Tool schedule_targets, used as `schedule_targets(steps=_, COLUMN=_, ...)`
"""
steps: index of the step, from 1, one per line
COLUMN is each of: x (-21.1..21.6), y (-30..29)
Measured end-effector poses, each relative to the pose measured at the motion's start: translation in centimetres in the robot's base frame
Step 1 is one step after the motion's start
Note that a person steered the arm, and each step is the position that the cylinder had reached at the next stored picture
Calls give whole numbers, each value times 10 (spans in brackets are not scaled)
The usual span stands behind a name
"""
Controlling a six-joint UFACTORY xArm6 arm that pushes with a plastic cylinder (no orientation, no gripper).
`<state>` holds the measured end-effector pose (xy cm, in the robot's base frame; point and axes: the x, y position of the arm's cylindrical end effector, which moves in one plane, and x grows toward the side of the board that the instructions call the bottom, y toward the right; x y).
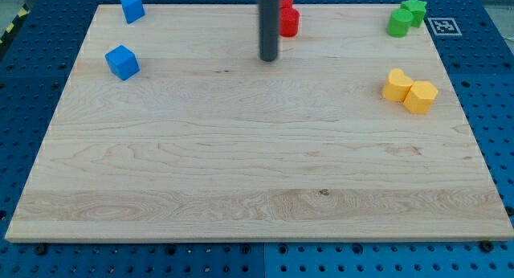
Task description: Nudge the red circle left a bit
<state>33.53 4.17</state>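
While the rod's tip rests on the wooden board just left of and below the red circle, which sits at the view's top edge partly hidden behind the rod beside another red block, the approach step appears unfinished. There are no jaws to report. A leftward nudge likely needs the tip on the circle's right side first.

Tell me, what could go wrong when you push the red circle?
1. My tip sits at the view's left of the red circle, so pushing from here would likely send it right, not left.
2. Another red block sits right behind it at the view's top and might get dragged along.
3. Both reds sit near the board's top edge and could slip off.
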Motion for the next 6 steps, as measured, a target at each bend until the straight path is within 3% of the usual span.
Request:
schedule_targets(steps=1, x=4, y=43)
schedule_targets(steps=3, x=-3, y=45)
schedule_targets(steps=6, x=-87, y=41)
